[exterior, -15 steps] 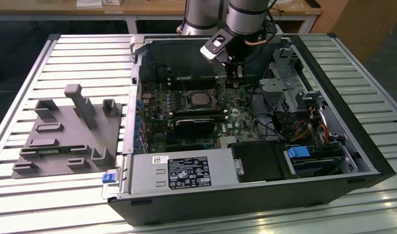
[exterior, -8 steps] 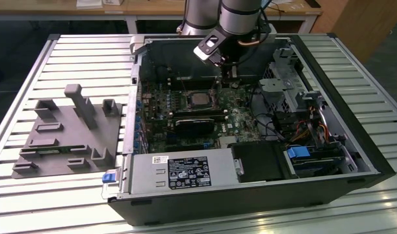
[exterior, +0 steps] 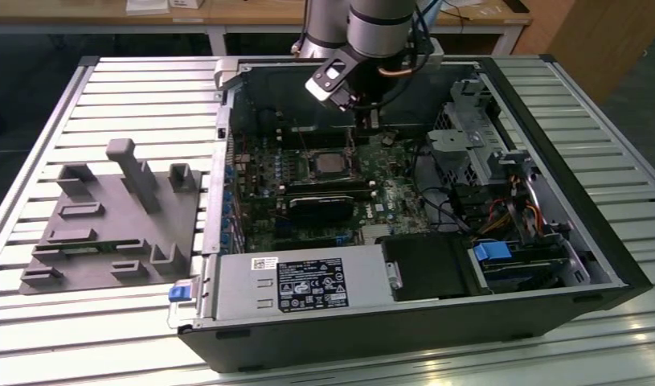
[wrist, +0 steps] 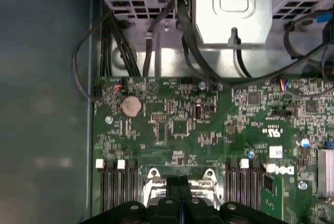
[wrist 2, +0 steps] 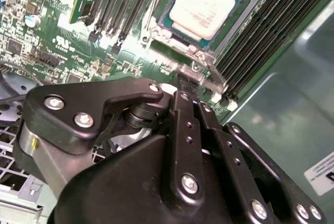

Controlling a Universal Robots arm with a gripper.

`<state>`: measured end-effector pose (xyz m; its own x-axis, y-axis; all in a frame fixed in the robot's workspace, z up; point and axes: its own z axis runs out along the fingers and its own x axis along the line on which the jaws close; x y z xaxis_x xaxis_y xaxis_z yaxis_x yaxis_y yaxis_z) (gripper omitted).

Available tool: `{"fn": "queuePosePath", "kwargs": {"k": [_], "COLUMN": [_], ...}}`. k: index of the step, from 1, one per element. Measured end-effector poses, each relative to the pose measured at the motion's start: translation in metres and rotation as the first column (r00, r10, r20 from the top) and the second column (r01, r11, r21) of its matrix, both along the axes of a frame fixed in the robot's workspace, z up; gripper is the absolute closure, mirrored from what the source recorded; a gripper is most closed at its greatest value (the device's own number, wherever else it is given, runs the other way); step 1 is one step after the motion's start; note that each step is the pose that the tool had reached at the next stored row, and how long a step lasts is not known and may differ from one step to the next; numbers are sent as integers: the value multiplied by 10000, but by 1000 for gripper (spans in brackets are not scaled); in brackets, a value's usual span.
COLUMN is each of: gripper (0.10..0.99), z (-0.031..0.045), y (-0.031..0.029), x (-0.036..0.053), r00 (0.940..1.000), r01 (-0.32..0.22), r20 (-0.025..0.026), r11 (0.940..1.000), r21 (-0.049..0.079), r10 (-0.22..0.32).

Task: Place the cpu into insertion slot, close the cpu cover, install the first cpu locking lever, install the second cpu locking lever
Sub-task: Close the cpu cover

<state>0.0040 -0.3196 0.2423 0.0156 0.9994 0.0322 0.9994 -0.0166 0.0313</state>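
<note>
Silvery-grey and square, the flat cpu chip [wrist 2: 206,4] lies seated in the dark-framed square insertion slot [wrist 2: 166,23] on the green motherboard [wrist: 182,130]. The board sits inside the open black computer case [exterior: 413,338] on the slatted metal worktop [exterior: 80,338].

The thin dark-silver windowed cpu cover [wrist: 152,177] does not look folded down. In the first wrist view it appears tilted up at the slot's edge, with green board showing through its window. The arm's black fingers [wrist: 172,187] are drawn together with no gap visible between them, and their tips are at the cover's upper edge. Whether they pinch that edge or only press against it cannot be told.

In the exterior view the fingers stand just at the right side of the slot. The chip therefore lies from them toward the left, with the cover between the two. The cover's hinged edge seems to run in the exterior view from near to far, so it would fold toward the left, onto the chip.
</note>
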Motion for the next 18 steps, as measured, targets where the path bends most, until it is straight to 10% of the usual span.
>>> {"fn": "queuePosePath", "kwargs": {"k": [8,18], "gripper": [984,984], "z": [0,-92], "y": [0,-39], "x": [-54,-362], "r00": [10000,9999], "r01": [0,1], "r20": [33,101], "r11": [10000,10000], "r21": [0,0], "r10": [0,-1]}}
